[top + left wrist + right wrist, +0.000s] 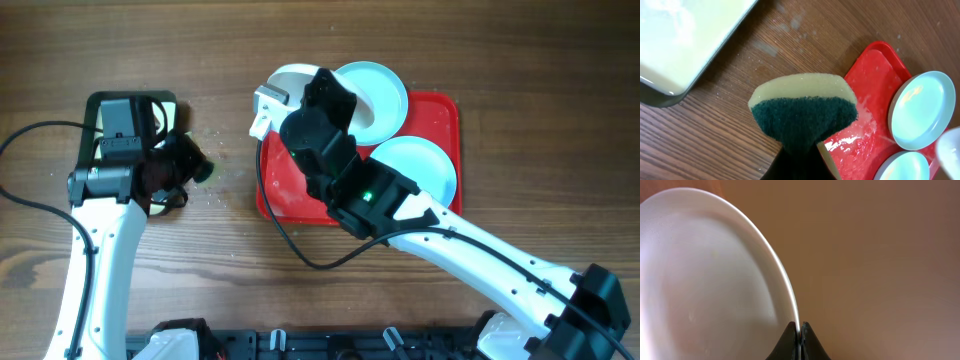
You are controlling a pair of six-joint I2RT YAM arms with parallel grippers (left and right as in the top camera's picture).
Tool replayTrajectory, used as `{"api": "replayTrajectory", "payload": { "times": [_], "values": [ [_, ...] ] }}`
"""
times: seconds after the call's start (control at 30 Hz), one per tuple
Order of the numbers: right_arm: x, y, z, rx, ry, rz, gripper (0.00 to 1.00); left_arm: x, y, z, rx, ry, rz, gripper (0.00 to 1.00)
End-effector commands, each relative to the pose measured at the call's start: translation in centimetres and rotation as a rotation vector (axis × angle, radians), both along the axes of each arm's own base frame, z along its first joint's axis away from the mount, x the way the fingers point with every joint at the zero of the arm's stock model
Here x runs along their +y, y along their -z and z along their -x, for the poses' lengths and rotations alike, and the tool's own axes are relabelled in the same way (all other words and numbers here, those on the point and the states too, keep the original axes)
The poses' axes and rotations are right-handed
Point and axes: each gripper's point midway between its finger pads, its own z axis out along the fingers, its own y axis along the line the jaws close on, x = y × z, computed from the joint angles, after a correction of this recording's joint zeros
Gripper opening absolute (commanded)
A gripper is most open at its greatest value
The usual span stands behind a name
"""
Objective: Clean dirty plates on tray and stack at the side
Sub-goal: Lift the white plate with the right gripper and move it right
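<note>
Currently my right hand [800, 332] is clamped on the rim of the white plate [705, 280], held at the red tray's [445, 115] 11 o'clock corner. Both others sit on the tray: one blue plate [380, 90] at 1 o'clock, a second blue plate [420, 168] at 4 o'clock. My left hand [188, 168] (out at the tray's 9 o'clock) grips a sponge [802, 107] above the table [500, 40].

CLEAR: wooden desk [520, 70] right of large red rectangular plastic tray [448, 110] | TIGHT: gap to dark-green-rimmed cream tray [685, 40] holds left tool [195, 168] with yellow-and-green sponge [805, 110] | BLOCKED: right arm [330, 150] over red tray's left, two round light-blue plastic plates [415, 165] crowding its right
</note>
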Motion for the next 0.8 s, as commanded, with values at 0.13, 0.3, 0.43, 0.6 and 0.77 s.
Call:
{"api": "replayTrajectory", "payload": {
  "times": [0.13, 0.3, 0.43, 0.6, 0.77],
  "values": [
    [0.9, -3.0, 0.0, -0.069, -0.038, -0.094, 0.04, 0.5, -0.1, 0.0, -0.006, -0.017, -0.019, 0.04],
    [-0.3, 8.4, -0.5, 0.361, 0.0, -0.297, 0.04, 0.5, -0.1, 0.0, -0.005, -0.016, -0.018, 0.04],
    [-0.7, 0.8, -2.5, 0.093, 0.008, -0.437, 0.04, 0.5, -0.1, 0.0, -0.005, -0.016, -0.018, 0.04],
    [-2.3, 11.3, -2.5, 0.604, 0.007, -0.619, 0.04, 0.5, -0.1, 0.0, -0.006, -0.016, -0.018, 0.04],
    [-17.2, 9.7, -9.5, 0.611, 0.303, -1.26, 0.04, 0.5, -0.1, 0.0, -0.004, -0.016, -0.018, 0.04]
  ]
}}
